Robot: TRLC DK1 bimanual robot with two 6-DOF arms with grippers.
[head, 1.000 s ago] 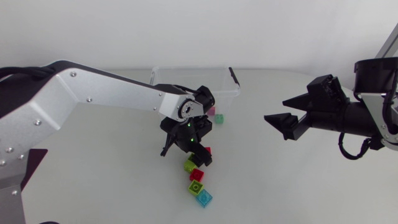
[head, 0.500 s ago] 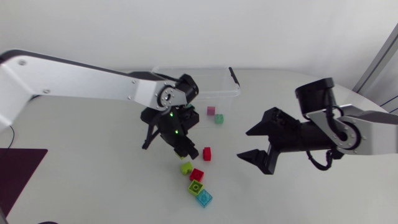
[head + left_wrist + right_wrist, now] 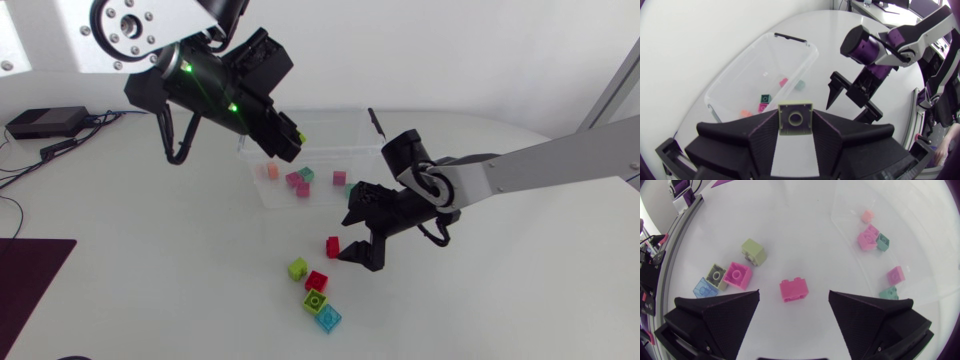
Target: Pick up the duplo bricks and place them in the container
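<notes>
My left gripper [image 3: 284, 140] hangs high over the near left corner of the clear container [image 3: 362, 148], shut on a lime brick [image 3: 795, 116]. Inside the box [image 3: 747, 60] lie several small bricks, pink [image 3: 297, 182], teal and orange. My right gripper [image 3: 353, 238] stands open low over the table, and a red brick [image 3: 332, 246] lies just ahead of its fingertips. In the right wrist view this brick [image 3: 793, 289] sits between the spread fingers [image 3: 725, 312], touched by neither. Close by lie a lime brick [image 3: 298, 268], a red one [image 3: 317, 281], a green one [image 3: 314, 300] and a light blue one [image 3: 327, 317].
A black box with cables [image 3: 40, 122] sits at the table's far left. A dark mat [image 3: 35, 262] lies at the near left edge. The container's black latch [image 3: 375, 122] points toward my right arm.
My left gripper shut on the lime brick at the pile and rose with it toward the container. My right arm swung in from the right and lowered around the red brick.
</notes>
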